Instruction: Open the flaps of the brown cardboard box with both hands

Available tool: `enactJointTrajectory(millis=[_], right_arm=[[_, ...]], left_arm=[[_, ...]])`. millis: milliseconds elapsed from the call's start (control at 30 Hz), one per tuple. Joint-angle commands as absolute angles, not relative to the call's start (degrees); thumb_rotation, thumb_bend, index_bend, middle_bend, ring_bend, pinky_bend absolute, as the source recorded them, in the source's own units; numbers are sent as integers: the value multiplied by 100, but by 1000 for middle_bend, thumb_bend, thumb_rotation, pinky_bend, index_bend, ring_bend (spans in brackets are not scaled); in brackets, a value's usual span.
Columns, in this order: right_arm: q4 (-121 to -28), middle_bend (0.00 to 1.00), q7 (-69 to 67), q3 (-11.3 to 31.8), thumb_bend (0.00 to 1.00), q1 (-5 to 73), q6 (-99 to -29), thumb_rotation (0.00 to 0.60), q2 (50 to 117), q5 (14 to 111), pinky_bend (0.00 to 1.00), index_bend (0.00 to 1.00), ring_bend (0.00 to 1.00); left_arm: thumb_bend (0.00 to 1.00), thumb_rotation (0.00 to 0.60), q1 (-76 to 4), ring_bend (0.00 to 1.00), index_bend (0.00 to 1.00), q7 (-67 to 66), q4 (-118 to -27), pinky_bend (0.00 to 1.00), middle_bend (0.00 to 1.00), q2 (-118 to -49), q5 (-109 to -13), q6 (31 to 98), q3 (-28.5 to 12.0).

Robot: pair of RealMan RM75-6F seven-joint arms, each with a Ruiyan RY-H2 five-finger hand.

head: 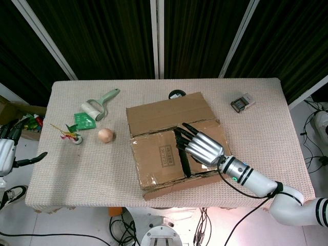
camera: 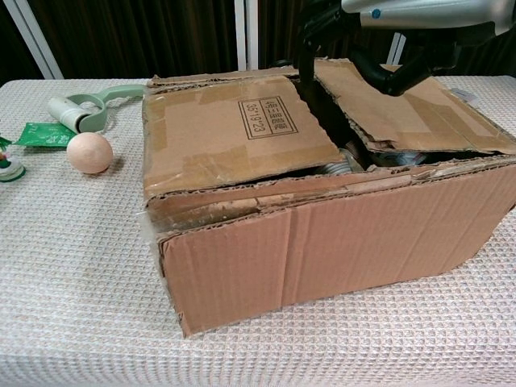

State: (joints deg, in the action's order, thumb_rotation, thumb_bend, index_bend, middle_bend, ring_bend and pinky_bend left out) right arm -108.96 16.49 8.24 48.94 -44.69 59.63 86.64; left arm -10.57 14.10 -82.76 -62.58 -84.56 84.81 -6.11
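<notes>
The brown cardboard box [head: 154,177] stands mid-table, and fills the chest view [camera: 322,242]. Its far outer flap [head: 166,113] lies folded back. The left inner flap [camera: 234,129] lies flat. The right inner flap [camera: 403,109] is tilted up a little, leaving a dark gap at the seam. My right hand [head: 202,147] hovers over that seam, its fingers [camera: 310,36] curled down at the gap, holding nothing. My left hand [head: 6,148] hangs off the table's left edge, far from the box, thumb out.
Left of the box lie a green lint roller [head: 100,105], a green packet [head: 84,121], a round beige ball [head: 105,135] and a small toy [head: 73,136]. A black round thing [head: 177,94] sits behind the box. A small grey device [head: 242,102] lies back right.
</notes>
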Motion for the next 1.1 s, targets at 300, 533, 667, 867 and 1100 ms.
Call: enactJointTrajectory(millis=[300,533,667,867,1100], right_arm=[[-10864,272,1893,724,953,4974,-4341,600,6054,8526,0,413,0],[-10930,330,2272,754,964,4959,-4410,600,5906,8267,0,639,0],[-10993,328,2363,792,964,4910,-4543,600,5829,8160,0,685,0],[-11162,332,2356,846,964,4819,-4770,600,5595,8198,0,686,0],[-11377,328,2079,881,965,4574,-5139,600,5139,8390,0,685,0]], left_arm=[[25,197,-1031,81,87,1486,-8203,150,176,-6264,-8454,8471,-606],[25,198,-1028,81,87,1557,-8180,150,176,-6249,-8447,8435,-605],[25,198,-1034,81,87,1577,-8159,150,176,-6251,-8455,8418,-602],[25,198,-1050,81,87,1538,-8219,150,176,-6225,-8476,8419,-616],[25,198,-1096,81,87,1441,-8311,149,176,-6218,-8485,8354,-620]])
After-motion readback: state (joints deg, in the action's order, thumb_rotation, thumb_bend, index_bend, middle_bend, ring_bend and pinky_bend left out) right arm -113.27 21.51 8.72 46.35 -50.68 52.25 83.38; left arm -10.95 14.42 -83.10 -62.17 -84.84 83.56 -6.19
